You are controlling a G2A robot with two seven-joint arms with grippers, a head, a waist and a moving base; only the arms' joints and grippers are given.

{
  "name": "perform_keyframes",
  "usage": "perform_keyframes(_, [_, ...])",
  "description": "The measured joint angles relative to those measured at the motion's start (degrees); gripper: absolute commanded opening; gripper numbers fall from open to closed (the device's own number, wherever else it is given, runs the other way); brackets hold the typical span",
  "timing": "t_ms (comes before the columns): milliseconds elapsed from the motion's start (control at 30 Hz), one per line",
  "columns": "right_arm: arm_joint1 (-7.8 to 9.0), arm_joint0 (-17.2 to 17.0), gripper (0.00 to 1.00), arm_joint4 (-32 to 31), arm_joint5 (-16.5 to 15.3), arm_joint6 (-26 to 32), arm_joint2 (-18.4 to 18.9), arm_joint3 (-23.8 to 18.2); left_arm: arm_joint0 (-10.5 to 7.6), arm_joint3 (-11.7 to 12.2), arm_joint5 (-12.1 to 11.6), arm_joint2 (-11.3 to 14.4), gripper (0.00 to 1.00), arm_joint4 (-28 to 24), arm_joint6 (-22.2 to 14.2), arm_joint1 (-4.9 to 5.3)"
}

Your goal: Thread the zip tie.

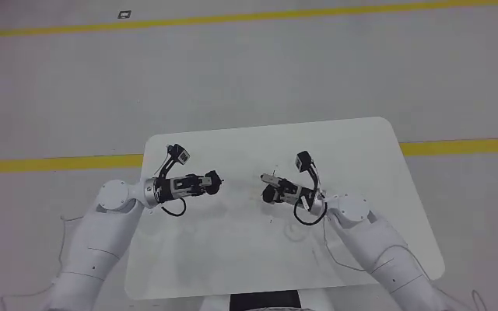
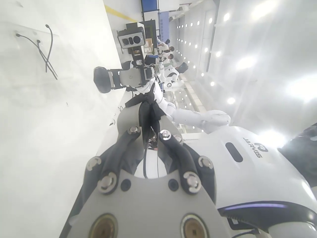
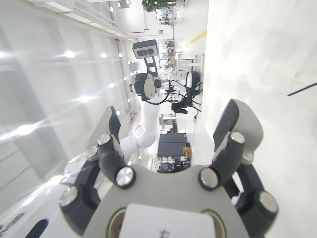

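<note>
Black zip tie sits pinched in the left gripper; the right gripper (fingers spread, empty) may fumble its floppy tail.

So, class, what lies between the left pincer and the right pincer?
Nothing: in the top view the stretch between the left pincer, shut on a zip tie, and the open right pincer is bare white table.

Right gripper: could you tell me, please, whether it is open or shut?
Open. The right gripper has its fingers spread wide apart, with nothing held between them.
</note>
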Motion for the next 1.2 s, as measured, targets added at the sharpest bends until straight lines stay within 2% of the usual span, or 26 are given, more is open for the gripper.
perform_keyframes(133, [0.42,-0.8,1.0,-9.9,11.9,-6.8,-0.3,-6.6,0.0,0.0,0.0,0.0,0.0,0.0,0.0,0.0])
perform_keyframes(233, [0.62,-0.9,1.0,-15.3,18.7,-8.6,-1.1,-10.9,0.0,0.0,0.0,0.0,0.0,0.0,0.0,0.0])
perform_keyframes(300, [0.73,-1.0,1.0,-18.8,21.1,-8.8,-1.9,-12.9,0.0,0.0,0.0,0.0,0.0,0.0,0.0,0.0])
perform_keyframes(367, [0.82,-1.1,1.0,-21.3,21.2,-8.5,-2.6,-13.7,0.0,0.0,0.0,0.0,0.0,0.0,0.0,0.0])
perform_keyframes(700, [0.81,-1.1,1.0,-21.7,21.2,-8.8,-2.7,-13.8,0.0,0.0,0.0,0.0,0.0,0.0,0.0,0.0])
perform_keyframes(800, [0.71,-0.2,1.0,-24.5,23.5,-9.5,-3.6,-14.7,0.0,0.0,0.0,0.0,0.0,0.0,0.0,0.0])
perform_keyframes(900, [0.33,1.4,1.0,-26.9,27.9,-9.5,-5.3,-15.1,0.0,0.0,0.0,0.0,0.0,0.0,0.0,0.0])
perform_keyframes(933, [0.09,2.1,1.0,-27.4,28.8,-9.4,-6.0,-14.2,0.0,0.0,0.0,0.0,0.0,0.0,0.0,0.0])
perform_keyframes(1200, [-2.15,6.0,1.0,-27.5,28.6,-10.4,-8.6,-6.8,0.0,0.0,0.0,0.0,0.0,0.0,0.0,0.0])
